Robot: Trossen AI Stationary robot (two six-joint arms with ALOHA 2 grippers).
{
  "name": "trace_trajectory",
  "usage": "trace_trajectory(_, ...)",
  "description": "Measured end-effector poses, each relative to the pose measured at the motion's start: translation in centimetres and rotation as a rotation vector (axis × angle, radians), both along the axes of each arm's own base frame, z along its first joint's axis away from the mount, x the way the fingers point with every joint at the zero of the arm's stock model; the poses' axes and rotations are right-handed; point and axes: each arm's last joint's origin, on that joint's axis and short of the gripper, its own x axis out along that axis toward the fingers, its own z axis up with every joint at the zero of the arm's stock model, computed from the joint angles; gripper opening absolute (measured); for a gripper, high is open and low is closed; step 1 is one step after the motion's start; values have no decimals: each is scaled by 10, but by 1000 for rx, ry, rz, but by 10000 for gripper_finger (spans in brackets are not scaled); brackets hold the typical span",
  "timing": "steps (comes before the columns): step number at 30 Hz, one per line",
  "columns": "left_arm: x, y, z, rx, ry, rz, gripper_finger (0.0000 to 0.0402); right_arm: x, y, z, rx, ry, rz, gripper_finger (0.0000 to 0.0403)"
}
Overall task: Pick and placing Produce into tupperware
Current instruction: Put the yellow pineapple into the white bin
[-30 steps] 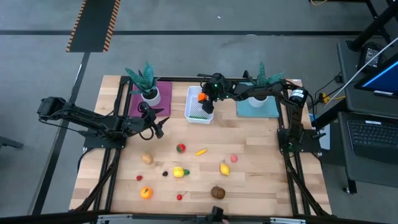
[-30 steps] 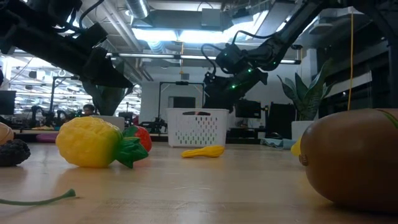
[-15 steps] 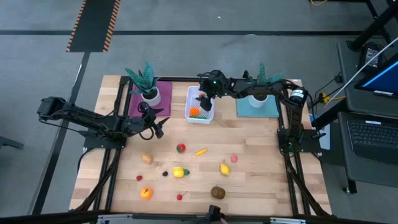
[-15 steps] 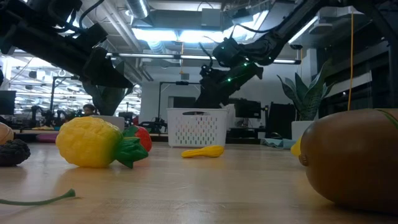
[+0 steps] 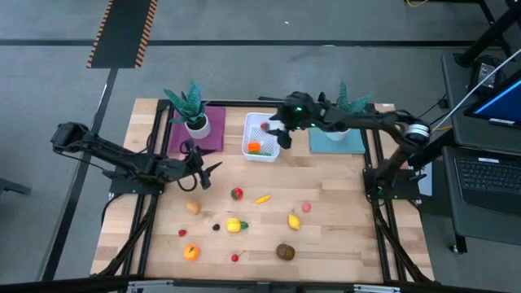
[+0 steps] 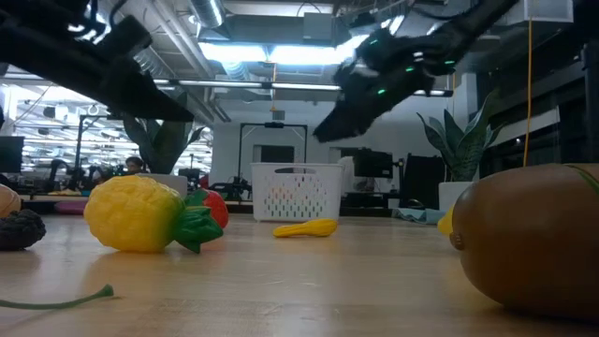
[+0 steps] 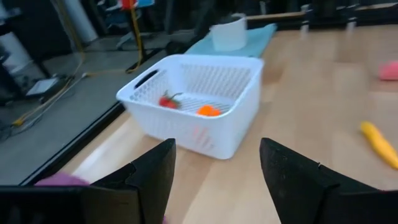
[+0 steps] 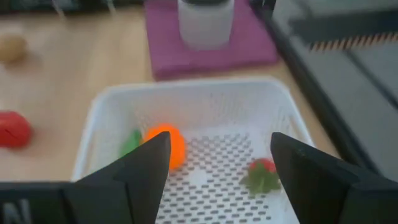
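Note:
The white tub (image 5: 260, 137) stands at the far middle of the table. An orange (image 5: 254, 147) and a strawberry (image 5: 264, 127) lie in it; the right wrist view shows the orange (image 8: 166, 146), a green piece beside it and the strawberry (image 8: 261, 173). My right gripper (image 5: 279, 137) is open and empty above the tub's right edge; its fingers also show in its wrist view (image 8: 217, 162). My left gripper (image 5: 205, 169) is open and empty left of the tub, facing it (image 7: 217, 168). More produce lies loose on the near half of the table.
Loose on the table are a red fruit (image 5: 236, 194), a banana (image 5: 263, 198), a potato (image 5: 193, 207), a lemon (image 5: 294, 220), a kiwi (image 5: 285, 251) and another orange (image 5: 190, 252). Potted teal plants stand on the purple mat (image 5: 213, 130) and the teal mat (image 5: 335, 140) beside the tub.
My right gripper held an orange above the tub, let it go, and has drawn back toward the table's right edge and up. The orange has fallen and now lies on the tub's bottom at its near end.

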Motion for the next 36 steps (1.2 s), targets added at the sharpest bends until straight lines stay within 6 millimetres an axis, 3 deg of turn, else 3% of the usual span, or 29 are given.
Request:
trace_trajectory(9,-5,-13,7,4,-38,-92,226,-74,70,-17,-121,-243,120,277)
trace_trajectory(17,-6,-17,7,-27,-60,-111,226,-119,118,-40,-66,-407,227,277)
trace_trajectory(20,-6,-20,8,-33,-63,-147,226,-129,124,-43,-91,-490,213,278)
trace_trajectory(27,-4,-27,7,-110,-45,-367,226,-132,123,-46,-125,-494,128,278)
trace_trajectory(36,-2,-34,16,-141,-69,-405,226,-132,123,-49,-114,-467,125,278)
